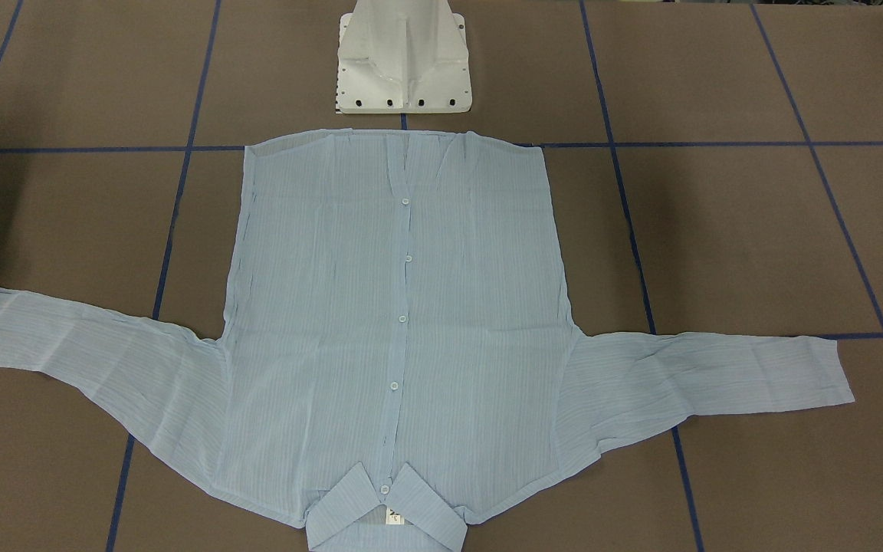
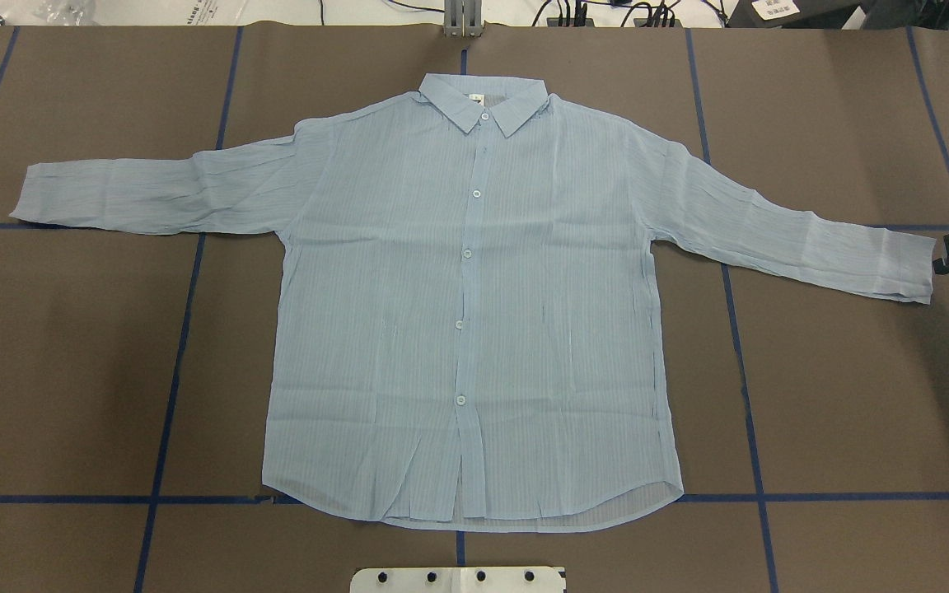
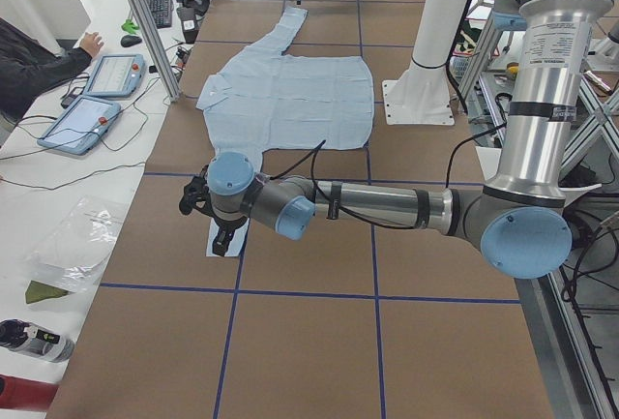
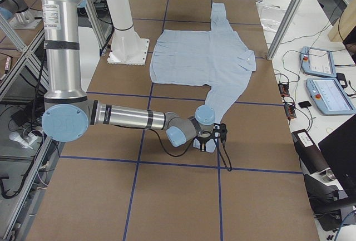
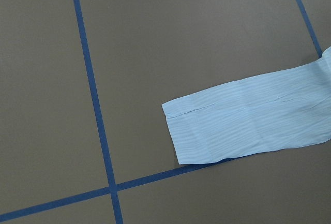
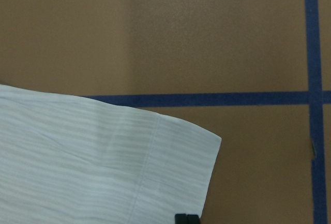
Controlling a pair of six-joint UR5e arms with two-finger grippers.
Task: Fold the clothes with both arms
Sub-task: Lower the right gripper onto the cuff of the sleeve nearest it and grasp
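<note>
The pale blue striped shirt (image 2: 474, 305) lies flat and face up on the brown table, buttoned, its collar (image 2: 483, 99) at the far side and both sleeves spread out. Just past the right sleeve's cuff (image 2: 903, 268), at the edge of the overhead view, hangs my right gripper (image 2: 948, 255). Its wrist view shows that cuff (image 6: 170, 167) and only a small black fingertip (image 6: 186, 218), but it is shut. My left gripper (image 3: 208, 211) hovers over the left cuff (image 5: 207, 131). It appears only in the side view, so its state is unclear.
The white pedestal base (image 1: 403, 57) stands just in front of the shirt's hem. Blue tape lines (image 2: 186, 346) cross the brown table cover. At the far side a person's hand (image 3: 90, 44) rests by tablets (image 3: 87, 119) on a white bench.
</note>
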